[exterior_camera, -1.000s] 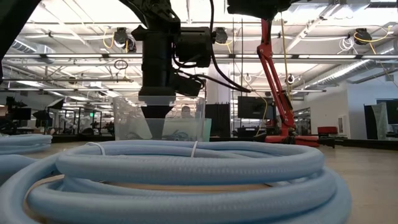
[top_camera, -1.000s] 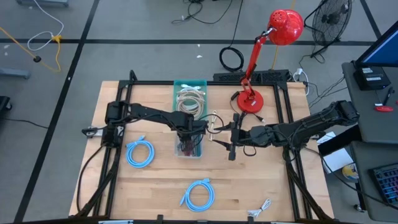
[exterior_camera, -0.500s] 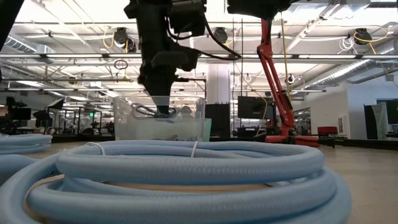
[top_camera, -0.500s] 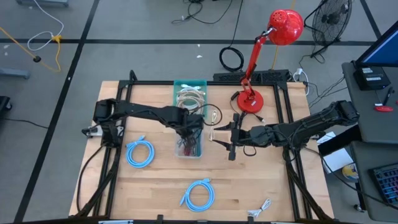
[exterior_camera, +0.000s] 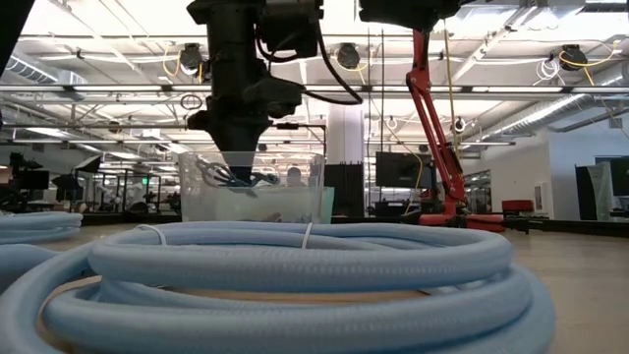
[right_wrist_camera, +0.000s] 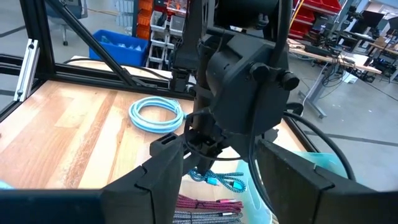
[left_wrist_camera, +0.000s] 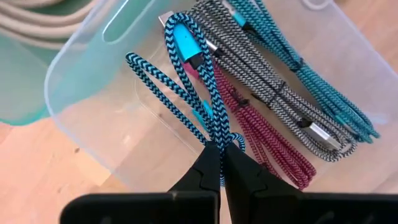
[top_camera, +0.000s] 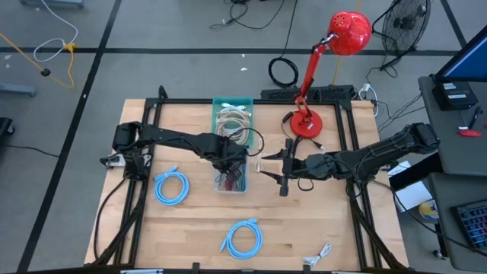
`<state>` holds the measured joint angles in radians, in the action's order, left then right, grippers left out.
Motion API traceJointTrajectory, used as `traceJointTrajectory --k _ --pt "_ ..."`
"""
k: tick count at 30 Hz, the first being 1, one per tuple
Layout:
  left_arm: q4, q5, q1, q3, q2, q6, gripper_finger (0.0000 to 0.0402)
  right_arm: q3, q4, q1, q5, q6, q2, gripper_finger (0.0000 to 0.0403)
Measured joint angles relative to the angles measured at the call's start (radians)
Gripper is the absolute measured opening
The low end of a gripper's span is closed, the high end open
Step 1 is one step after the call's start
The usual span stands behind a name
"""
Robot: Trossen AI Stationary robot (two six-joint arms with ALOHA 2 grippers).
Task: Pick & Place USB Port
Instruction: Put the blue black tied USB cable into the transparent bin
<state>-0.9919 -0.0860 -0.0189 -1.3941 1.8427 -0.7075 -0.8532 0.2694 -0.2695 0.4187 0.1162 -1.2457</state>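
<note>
My left gripper [left_wrist_camera: 219, 149] hangs over the clear bin [top_camera: 232, 183] and is shut on a blue-and-black braided USB cable [left_wrist_camera: 186, 87]. That cable's bright blue plug [left_wrist_camera: 185, 38] points away from the fingers. In the low view the gripper [exterior_camera: 236, 162] is at the bin's rim, with the cable's loops [exterior_camera: 228, 177] under it. Grey [left_wrist_camera: 267, 81], magenta [left_wrist_camera: 261, 134] and teal [left_wrist_camera: 323, 87] cable bundles lie on the bin's floor. My right gripper [top_camera: 262, 166] waits open, level, just right of the bin. My left gripper pinches the blue-and-black cable between its two fingers at a bend where several strands run together [left_wrist_camera: 217, 138]. The fingers come from above and point down. The cable hangs below them in loose loops, inside the bin's walls and above the other bundles.
A teal bin [top_camera: 232, 106] of white cables adjoins the clear bin on its far side. Light blue cable coils lie at the left [top_camera: 171, 188] and near the front [top_camera: 243, 237]. A red desk lamp [top_camera: 306, 122] stands at the back right. Small white connectors [top_camera: 319, 255] lie at the front right.
My left gripper has risen from deep inside the clear bin to its rim and has rolled about its own downward axis. The blue-and-black cable has come up with it, off the other bundles, and now hangs under the fingertips.
</note>
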Motion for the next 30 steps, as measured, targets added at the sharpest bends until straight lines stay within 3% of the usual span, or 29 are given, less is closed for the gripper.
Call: traceJointTrajectory --k 18,23,30 --pt "-0.003 -0.006 -0.004 0.002 0.006 -0.133 0.0002 0.000 -0.008 0.000 0.000 0.000 0.000 0.0196" --pt "0.012 0.041 0.005 0.079 0.005 -0.164 0.0002 0.000 -0.013 0.000 0.000 0.000 0.000 0.0196" --pt "0.190 0.093 -0.005 0.205 0.000 -0.142 0.0002 0.000 -0.008 0.000 0.000 0.000 0.000 0.0196"
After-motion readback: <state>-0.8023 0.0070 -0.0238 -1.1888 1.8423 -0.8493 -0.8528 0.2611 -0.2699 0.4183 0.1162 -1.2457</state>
